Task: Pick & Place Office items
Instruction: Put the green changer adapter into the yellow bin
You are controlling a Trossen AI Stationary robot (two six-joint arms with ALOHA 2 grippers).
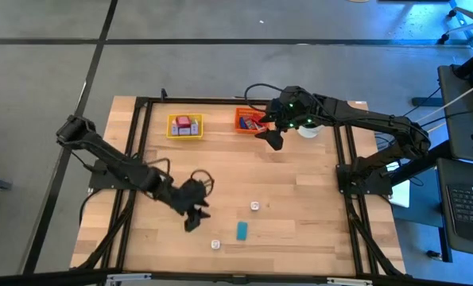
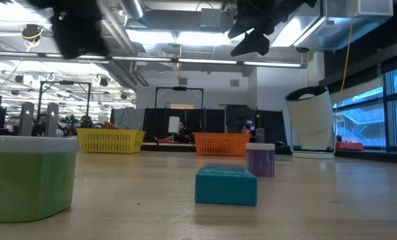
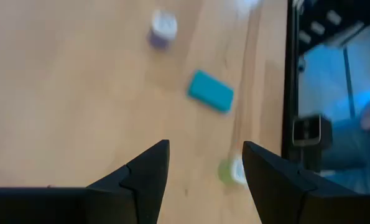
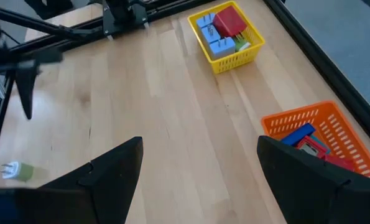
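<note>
Three office items lie loose on the wooden table toward its near edge: a teal block (image 1: 242,230) (image 3: 211,91), a white and lilac cube (image 1: 254,206) (image 3: 163,28), and a small green and white piece (image 1: 215,244) (image 3: 230,171). My left gripper (image 1: 195,216) (image 3: 206,146) hangs open above the table just left of them, holding nothing. My right gripper (image 1: 273,141) (image 4: 200,140) is open and empty too, in the air near the orange tray (image 1: 250,121). Red and blue pieces lie in the yellow tray (image 1: 184,125) (image 4: 227,31) and in the orange one (image 4: 315,134).
A white round container (image 1: 308,129) (image 2: 311,120) stands at the far right, beside the orange tray. A dark metal frame (image 1: 141,143) runs along the table's sides and far edge. Bare wood lies between the trays and the loose pieces.
</note>
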